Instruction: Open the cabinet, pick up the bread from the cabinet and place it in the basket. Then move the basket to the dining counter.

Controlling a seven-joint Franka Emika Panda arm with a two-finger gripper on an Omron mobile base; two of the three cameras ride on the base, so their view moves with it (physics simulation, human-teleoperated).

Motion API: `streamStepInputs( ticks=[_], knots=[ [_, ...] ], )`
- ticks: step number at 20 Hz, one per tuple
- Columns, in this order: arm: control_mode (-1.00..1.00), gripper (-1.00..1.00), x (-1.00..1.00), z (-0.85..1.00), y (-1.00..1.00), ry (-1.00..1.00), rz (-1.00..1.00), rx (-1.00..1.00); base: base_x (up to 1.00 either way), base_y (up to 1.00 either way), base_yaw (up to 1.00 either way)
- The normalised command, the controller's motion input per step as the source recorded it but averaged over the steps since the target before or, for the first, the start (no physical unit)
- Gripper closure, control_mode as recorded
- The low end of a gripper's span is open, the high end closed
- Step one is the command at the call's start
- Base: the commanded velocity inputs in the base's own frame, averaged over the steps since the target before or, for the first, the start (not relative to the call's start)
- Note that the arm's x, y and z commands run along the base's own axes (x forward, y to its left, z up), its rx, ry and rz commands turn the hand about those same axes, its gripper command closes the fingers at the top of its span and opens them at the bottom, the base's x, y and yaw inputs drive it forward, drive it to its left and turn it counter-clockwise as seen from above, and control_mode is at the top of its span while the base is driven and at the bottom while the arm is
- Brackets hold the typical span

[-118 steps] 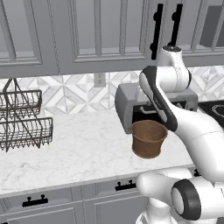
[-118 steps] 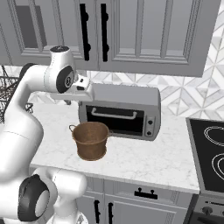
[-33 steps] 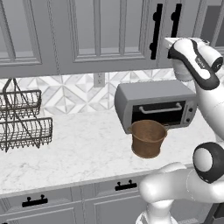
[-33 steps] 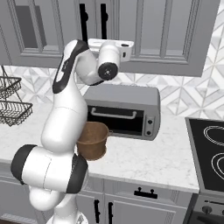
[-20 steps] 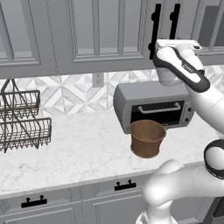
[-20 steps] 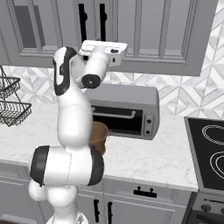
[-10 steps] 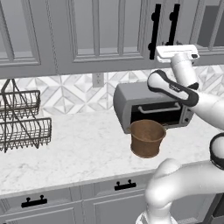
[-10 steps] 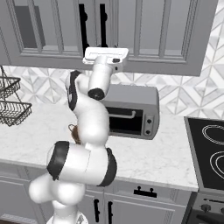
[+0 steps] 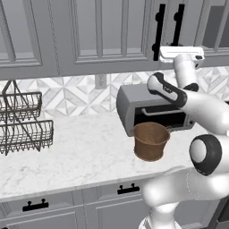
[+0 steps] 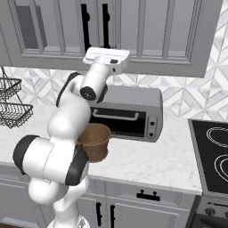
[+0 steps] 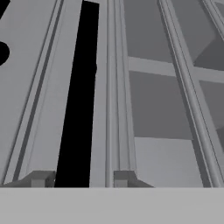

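The grey upper cabinet (image 9: 112, 31) (image 10: 147, 31) is closed, so the bread is hidden. My gripper (image 11: 82, 178) (image 9: 181, 53) (image 10: 107, 55) is raised to the lower end of the right door's long black bar handle (image 11: 81, 109) (image 10: 106, 24) (image 9: 179, 22). Its two fingertips (image 11: 40, 178) straddle the bar; one touches it and a thin gap shows on the other side. The brown woven basket (image 9: 151, 141) (image 10: 95, 140) stands on the marble counter in front of the toaster oven, below the gripper. The dining counter is out of view.
A grey toaster oven (image 9: 152, 109) (image 10: 129, 111) sits on the counter against the backsplash, under the cabinet. A black wire two-tier rack (image 9: 22, 120) (image 10: 13, 107) stands at the left. A black cooktop (image 10: 213, 151) lies at the right.
The hand has swung up from beside the toaster oven to the cabinet's right handle, and the jaws have narrowed around the bar. Basket and door have not moved.
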Motion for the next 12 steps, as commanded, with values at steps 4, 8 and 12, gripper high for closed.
streamStepInputs(
  ticks=[4, 8, 12],
  knots=[
    [-1.0, 1.0, -0.49, 0.41, -1.0, 0.48, -0.07, 0.0, 0.0, 0.0, 0.0],
    [-1.0, 1.0, -0.61, 0.41, -1.0, 0.48, -0.08, 0.0, 0.0, 0.0, 0.0],
    [-1.0, 1.0, -0.71, 0.34, -1.0, 0.47, -0.07, 0.01, 0.0, 0.0, 0.0]
  ],
)
